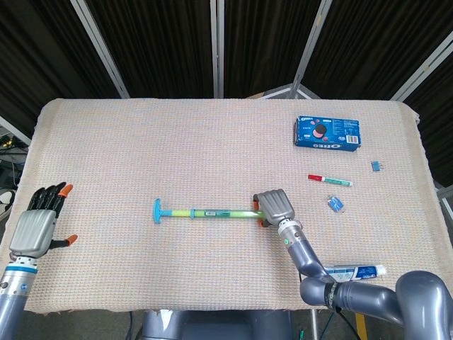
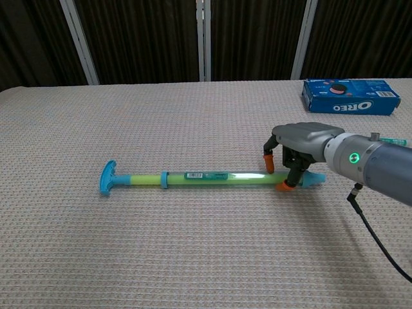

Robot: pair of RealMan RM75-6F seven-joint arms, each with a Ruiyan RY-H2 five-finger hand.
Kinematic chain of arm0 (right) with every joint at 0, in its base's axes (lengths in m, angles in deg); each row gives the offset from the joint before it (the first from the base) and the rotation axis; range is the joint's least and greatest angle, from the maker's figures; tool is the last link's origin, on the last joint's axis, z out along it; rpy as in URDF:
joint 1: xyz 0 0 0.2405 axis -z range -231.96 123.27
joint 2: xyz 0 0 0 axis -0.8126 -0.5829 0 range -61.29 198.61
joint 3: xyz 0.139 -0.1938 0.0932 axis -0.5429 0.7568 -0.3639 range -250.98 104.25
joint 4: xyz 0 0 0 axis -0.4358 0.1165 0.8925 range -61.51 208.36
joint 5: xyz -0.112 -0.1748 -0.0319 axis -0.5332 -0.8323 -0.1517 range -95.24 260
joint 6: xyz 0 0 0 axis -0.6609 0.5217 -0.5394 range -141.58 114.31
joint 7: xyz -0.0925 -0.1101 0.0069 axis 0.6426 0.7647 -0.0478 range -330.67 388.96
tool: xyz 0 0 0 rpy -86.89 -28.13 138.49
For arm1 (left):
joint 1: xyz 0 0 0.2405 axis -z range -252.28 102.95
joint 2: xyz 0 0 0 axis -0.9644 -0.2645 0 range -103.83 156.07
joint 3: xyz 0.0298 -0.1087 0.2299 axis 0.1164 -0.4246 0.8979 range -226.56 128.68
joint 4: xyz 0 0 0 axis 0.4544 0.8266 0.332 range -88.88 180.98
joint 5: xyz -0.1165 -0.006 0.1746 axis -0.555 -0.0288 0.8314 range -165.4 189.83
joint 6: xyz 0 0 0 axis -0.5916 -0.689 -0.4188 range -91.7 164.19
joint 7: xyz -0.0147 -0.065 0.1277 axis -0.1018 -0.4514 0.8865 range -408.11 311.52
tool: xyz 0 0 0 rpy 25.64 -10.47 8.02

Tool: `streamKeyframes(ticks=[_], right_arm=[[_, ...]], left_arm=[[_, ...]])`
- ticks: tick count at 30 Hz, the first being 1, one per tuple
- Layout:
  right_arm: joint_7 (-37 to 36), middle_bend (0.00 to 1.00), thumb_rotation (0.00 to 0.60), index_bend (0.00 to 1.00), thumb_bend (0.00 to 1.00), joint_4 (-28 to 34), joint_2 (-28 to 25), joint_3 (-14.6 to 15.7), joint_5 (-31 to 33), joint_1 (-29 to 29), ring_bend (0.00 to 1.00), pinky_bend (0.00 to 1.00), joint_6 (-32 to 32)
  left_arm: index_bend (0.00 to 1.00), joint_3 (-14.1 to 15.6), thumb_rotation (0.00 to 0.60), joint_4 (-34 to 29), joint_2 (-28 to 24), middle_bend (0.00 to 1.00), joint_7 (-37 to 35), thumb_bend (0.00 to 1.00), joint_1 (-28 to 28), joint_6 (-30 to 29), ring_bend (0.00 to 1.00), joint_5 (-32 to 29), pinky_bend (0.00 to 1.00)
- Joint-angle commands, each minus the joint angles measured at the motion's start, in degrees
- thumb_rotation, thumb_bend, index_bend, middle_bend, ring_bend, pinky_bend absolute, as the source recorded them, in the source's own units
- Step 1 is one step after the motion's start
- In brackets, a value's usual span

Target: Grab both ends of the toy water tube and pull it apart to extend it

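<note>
The toy water tube [image 1: 212,212] [image 2: 206,176] lies flat across the middle of the table, green and clear, with a blue T-handle [image 2: 108,177] at its left end and a blue cap [image 2: 313,179] at its right end. My right hand [image 1: 274,205] [image 2: 302,145] sits over the right end and grips it. Orange fingertips [image 2: 268,164] touch the tube's far side and the thumb presses its near side. My left hand [image 1: 35,223] hovers open at the table's far left edge, well away from the T-handle. It shows only in the head view.
A blue Oreo box [image 1: 327,133] [image 2: 351,96] lies at the back right. A marker [image 1: 329,180], a small blue packet [image 1: 335,204] and a blue clip [image 1: 376,166] sit to the right of my right hand. A toothpaste tube [image 1: 357,271] lies near the front right edge.
</note>
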State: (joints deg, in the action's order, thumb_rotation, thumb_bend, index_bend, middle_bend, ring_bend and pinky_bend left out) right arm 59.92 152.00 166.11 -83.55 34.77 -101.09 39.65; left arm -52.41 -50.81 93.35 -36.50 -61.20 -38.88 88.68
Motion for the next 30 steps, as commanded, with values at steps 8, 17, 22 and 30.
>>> streamKeyframes(ticks=[8,17,22,30], right_arm=[[1.4,1.00,0.600,0.64,0.32,4.0,-2.2,-0.6,3.5,0.2,1.00,1.00,0.6],[3.9,1.00,0.600,0.64,0.33,6.1,-2.9,-1.2,7.5,-1.0,1.00,1.00,1.2],[4.0,1.00,0.600,0.64,0.34,6.0,-2.9,-1.0,8.2,-1.3,1.00,1.00,1.4],[3.6,1.00,0.600,0.65,0.35,5.8,-2.8,-0.7,8.3,-1.6,1.00,1.00,1.4]], left_arm=[[0.24,-3.9,0.600,7.8,11.4,0.74,-3.6,0.16,11.0,10.4,0.66,3.5,0.76],[0.34,-6.1,0.600,16.5,22.7,0.85,2.0,0.31,20.2,21.6,0.77,-2.0,0.96],[0.37,-6.8,0.600,18.5,26.1,0.85,3.2,0.32,22.2,23.3,0.77,-5.0,0.96],[0.43,-6.4,0.600,19.0,27.8,0.85,4.1,0.32,23.1,24.1,0.77,-7.8,0.96]])
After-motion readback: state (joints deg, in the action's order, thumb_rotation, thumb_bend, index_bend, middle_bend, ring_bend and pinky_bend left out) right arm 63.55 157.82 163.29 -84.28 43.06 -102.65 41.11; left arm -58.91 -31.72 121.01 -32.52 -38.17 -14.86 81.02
